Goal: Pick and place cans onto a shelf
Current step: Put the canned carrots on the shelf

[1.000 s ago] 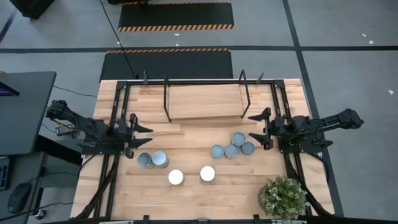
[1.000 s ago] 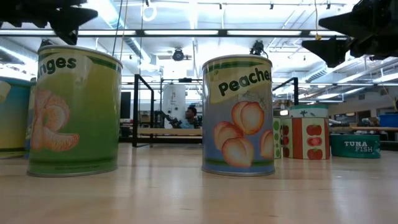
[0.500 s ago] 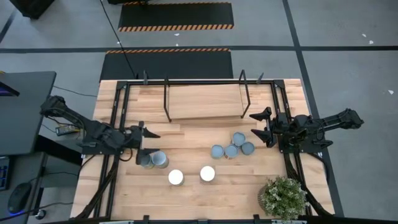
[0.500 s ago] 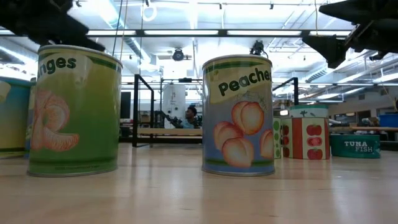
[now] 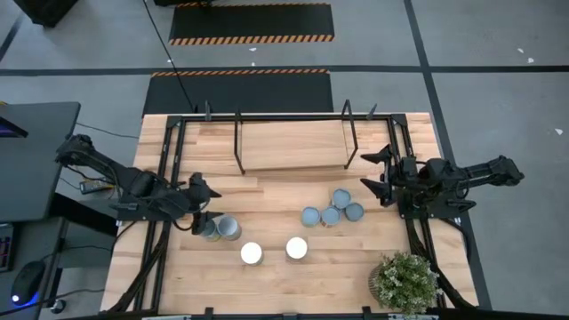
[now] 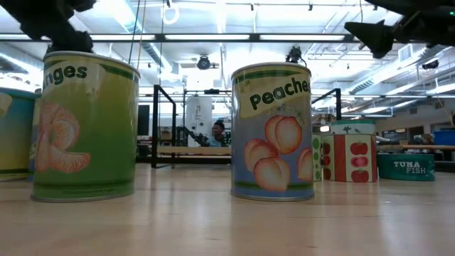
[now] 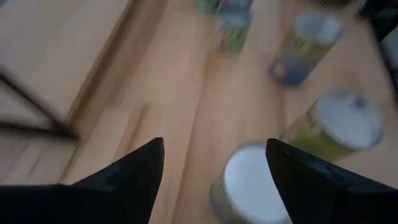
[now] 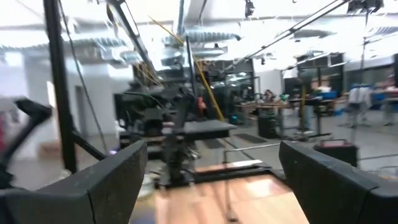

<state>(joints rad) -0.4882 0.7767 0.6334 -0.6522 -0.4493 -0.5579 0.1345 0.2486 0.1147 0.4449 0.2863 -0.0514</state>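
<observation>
Several cans stand upright on the wooden table. Two blue-grey ones (image 5: 207, 228) (image 5: 228, 229) are at the left, two white-topped ones (image 5: 252, 253) (image 5: 296, 248) are nearer, and a cluster (image 5: 331, 213) stands at the right. The shelf (image 5: 293, 147) stands at the far side. My left gripper (image 5: 204, 205) is open and tipped down, just above and left of the blue-grey pair. In its wrist view, a white-topped can (image 7: 252, 186) lies beyond its fingers (image 7: 214, 144). My right gripper (image 5: 373, 171) hovers open, right of the cluster, with nothing between its fingers (image 8: 212, 149).
A green potted plant (image 5: 404, 280) stands at the near right corner. In the low view, the oranges can (image 6: 85, 128) and the peaches can (image 6: 274, 131) stand in front, with a tomato can (image 6: 348, 153) and a tuna tin (image 6: 405, 165) behind. The black frame rods (image 5: 169, 169) run along both table sides.
My left gripper has tipped downward and moved a little toward the blue-grey cans at the table's left. My right gripper has risen slightly. The cans have stayed where they were.
</observation>
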